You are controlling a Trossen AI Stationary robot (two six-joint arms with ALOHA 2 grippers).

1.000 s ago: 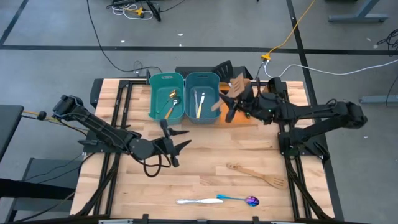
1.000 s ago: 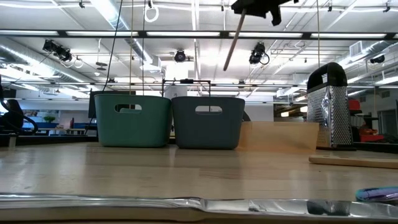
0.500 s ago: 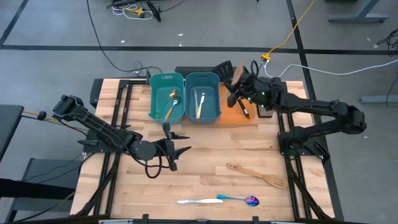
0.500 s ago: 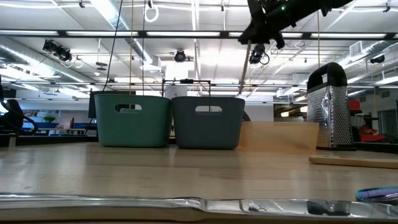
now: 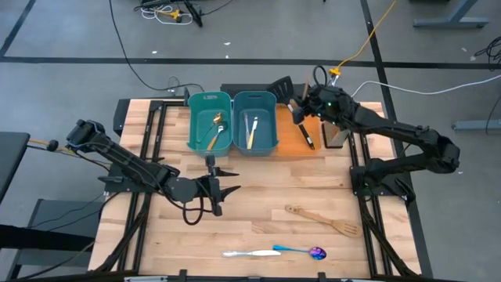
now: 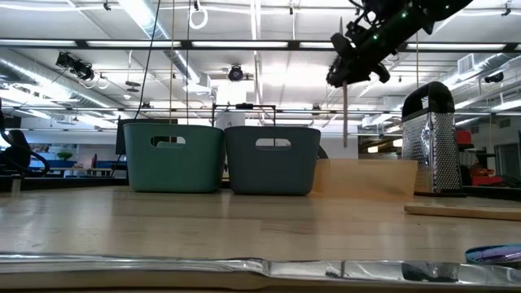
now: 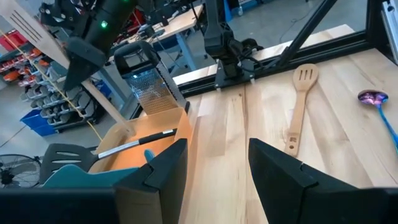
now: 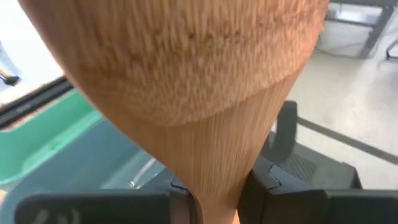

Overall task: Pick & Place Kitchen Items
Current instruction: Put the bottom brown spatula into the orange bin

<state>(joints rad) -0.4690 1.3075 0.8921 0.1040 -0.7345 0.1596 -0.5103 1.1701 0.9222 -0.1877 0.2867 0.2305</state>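
The right tool (image 5: 305, 103) hangs above the orange tray (image 5: 315, 141), clamped on a pale wooden spatula (image 6: 344, 114) whose handle points straight down (its blade fills the right wrist view). The left tool (image 5: 221, 182) waits with its fingers partly open and empty over the table (image 5: 258, 196). The second wooden spatula (image 5: 322, 220) lies near the front, with the purple spoon (image 5: 301, 251) in front of it.

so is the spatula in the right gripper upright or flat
Upright. The low view shows the wooden spatula hanging straight down from the right gripper, clear of the table.
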